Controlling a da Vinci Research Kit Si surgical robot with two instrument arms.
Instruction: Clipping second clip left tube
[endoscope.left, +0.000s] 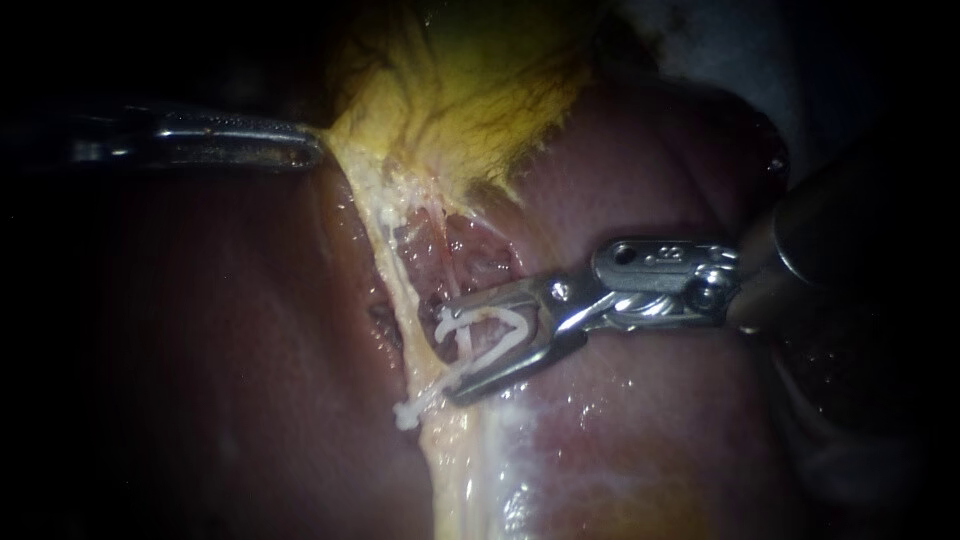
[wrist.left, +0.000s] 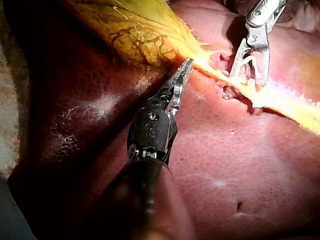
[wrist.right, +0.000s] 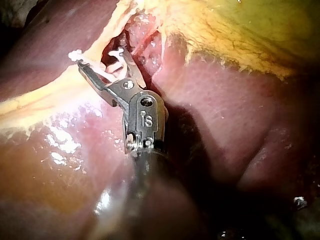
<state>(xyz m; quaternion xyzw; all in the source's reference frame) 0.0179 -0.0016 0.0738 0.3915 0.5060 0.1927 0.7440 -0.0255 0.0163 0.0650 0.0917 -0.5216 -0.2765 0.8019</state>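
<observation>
My right instrument (endoscope.left: 448, 352) comes in from the right, its jaws standing apart and holding a white V-shaped clip (endoscope.left: 505, 335). The jaws are just to the right of a pale tube (endoscope.left: 398, 285) that runs down from the gallbladder (endoscope.left: 480, 80). A second white piece (endoscope.left: 450, 330) lies across the tube; I cannot tell if it is a separate clip. My left instrument (endoscope.left: 312, 150) is shut on the gallbladder's yellow edge and holds it stretched to the left. The wrist views show the same: right instrument (wrist.right: 102, 57) at the tube's edge, left instrument (wrist.left: 187, 64) on the yellow edge.
The dark red liver (endoscope.left: 200, 350) lies to both sides of the tube, wet and shiny below the right instrument. A raw red pocket (endoscope.left: 460, 255) opens between the tube and the gallbladder's base. Pale fatty tissue (endoscope.left: 470, 470) runs down past the jaws.
</observation>
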